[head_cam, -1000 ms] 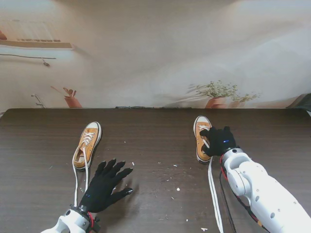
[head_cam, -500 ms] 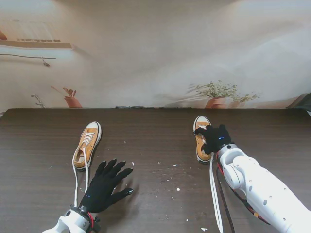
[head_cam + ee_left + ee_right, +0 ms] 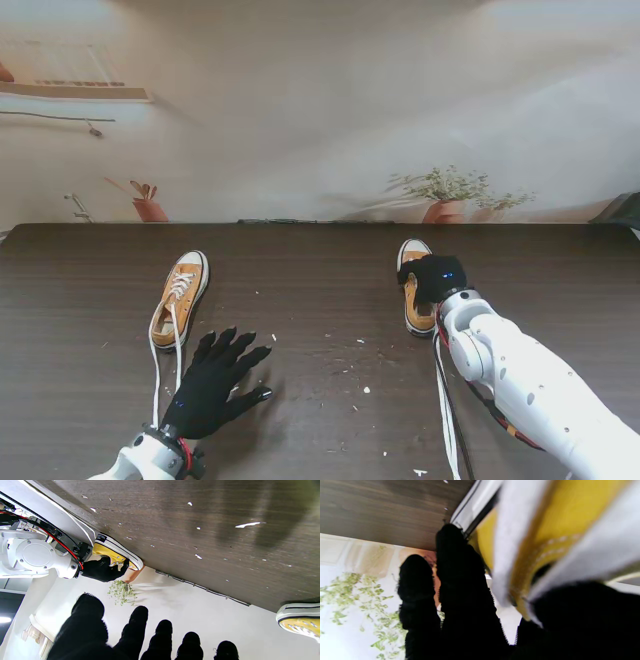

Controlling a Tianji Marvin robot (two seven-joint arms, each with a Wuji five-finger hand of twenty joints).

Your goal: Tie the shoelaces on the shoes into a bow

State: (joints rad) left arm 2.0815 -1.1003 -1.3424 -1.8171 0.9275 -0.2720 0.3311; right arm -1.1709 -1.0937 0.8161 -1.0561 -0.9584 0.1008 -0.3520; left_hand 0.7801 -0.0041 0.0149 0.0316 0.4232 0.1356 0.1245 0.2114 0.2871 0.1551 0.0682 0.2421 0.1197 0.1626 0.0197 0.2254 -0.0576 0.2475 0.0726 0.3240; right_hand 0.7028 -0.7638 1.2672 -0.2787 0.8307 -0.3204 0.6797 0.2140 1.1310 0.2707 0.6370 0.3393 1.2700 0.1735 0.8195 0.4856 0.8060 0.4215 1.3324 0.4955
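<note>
Two yellow canvas shoes stand on the dark wooden table (image 3: 320, 300), toes away from me. The left shoe (image 3: 180, 297) (image 3: 298, 623) has untied white laces (image 3: 157, 370) trailing toward me. My left hand (image 3: 215, 382) hovers open just nearer than it, with fingers (image 3: 135, 635) spread and holding nothing. My right hand (image 3: 436, 278) (image 3: 100, 570) lies curled over the middle of the right shoe (image 3: 413, 305) (image 3: 117, 553) (image 3: 545, 530), its fingers (image 3: 460, 580) wrapped against the shoe's side. That shoe's loose laces (image 3: 445, 410) (image 3: 507, 542) run toward me beside my right forearm.
Small white specks (image 3: 366, 389) are scattered on the table between the shoes. The table's far edge (image 3: 320, 223) meets a pale backdrop printed with potted plants (image 3: 445, 195). A red and black cable (image 3: 470, 395) hangs beside my right arm.
My right hand has shifted left and farther onto the right shoe, and its fingers have curled down over it. The left hand has stayed put.
</note>
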